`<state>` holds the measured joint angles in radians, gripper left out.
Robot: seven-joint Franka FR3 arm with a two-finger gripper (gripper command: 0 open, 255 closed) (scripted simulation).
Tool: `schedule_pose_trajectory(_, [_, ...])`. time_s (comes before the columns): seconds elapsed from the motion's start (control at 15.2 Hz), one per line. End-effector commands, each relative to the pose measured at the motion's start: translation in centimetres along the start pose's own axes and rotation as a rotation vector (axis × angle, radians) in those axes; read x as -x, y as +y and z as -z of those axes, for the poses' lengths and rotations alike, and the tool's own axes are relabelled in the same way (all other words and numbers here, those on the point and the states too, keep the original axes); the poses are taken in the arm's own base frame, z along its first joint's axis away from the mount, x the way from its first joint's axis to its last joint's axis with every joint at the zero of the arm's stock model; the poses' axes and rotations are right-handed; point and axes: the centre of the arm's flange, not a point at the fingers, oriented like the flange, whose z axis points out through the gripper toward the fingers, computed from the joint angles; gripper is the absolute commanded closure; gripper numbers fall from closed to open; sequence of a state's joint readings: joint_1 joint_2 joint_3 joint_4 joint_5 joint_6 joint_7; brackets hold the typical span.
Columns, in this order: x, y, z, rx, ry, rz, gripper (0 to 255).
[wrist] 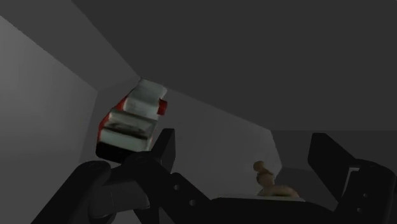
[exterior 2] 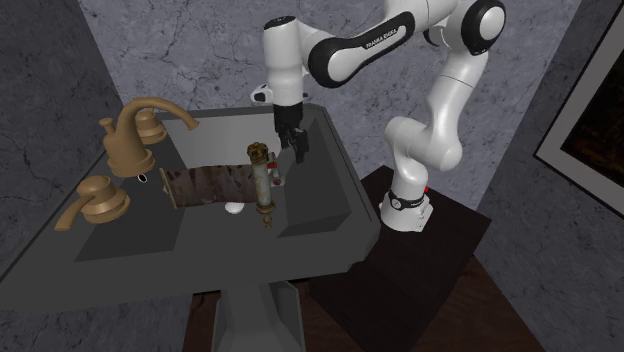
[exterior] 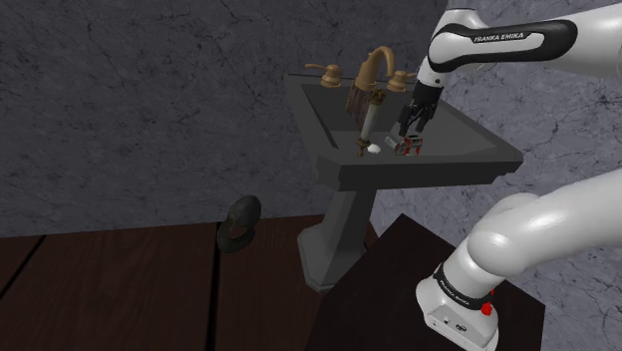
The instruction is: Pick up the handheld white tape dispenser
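The tape dispenser (exterior: 406, 148) is a small white and grey block with red parts, lying in the basin of a dark grey pedestal sink (exterior: 468, 160). My black gripper (exterior: 412, 128) hangs just above it, pointing down into the basin, fingers open. In the wrist view the dispenser (wrist: 132, 121) lies just outside one finger (wrist: 162, 149), not between the two, and the gripper (wrist: 245, 156) holds nothing. From the second exterior view the gripper (exterior 2: 298, 148) is over the basin's far side.
A brass faucet (exterior: 372, 68) with two lever handles (exterior 2: 95, 198) stands on the sink's rim. A partly unrolled scroll with a brass-ended roller stands in the basin beside a small white object (exterior 2: 233, 208). A dark round object (exterior: 239, 224) sits on the wooden floor.
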<state>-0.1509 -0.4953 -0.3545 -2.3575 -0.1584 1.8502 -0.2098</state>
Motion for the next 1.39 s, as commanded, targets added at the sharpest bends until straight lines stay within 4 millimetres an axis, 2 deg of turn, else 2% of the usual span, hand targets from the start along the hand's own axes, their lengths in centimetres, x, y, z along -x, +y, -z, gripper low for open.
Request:
schedule_pose_trajectory(0.0, [-0.6,2.5,-0.8,0.012,-0.005,-0.009,0])
schedule_pose_trajectory(0.4, [-2.6,9.4,-2.7,0.047,-0.017,-0.036,0])
schedule_pose_trajectory(0.46, [-2.6,9.6,-2.7,0.047,-0.017,-0.036,0])
schedule_pose_trajectory(0.92, [-2.7,9.7,-6.7,0.047,-0.017,-0.036,0])
schedule_pose_trajectory(1.06, [-2.7,9.7,-6.7,0.047,-0.017,-0.036,0])
schedule_pose_trajectory(1.12, [-2.8,9.7,-6.7,0.047,-0.017,-0.036,255])
schedule_pose_trajectory(1.32, [-2.7,9.7,-6.7,0.047,-0.017,-0.036,255])
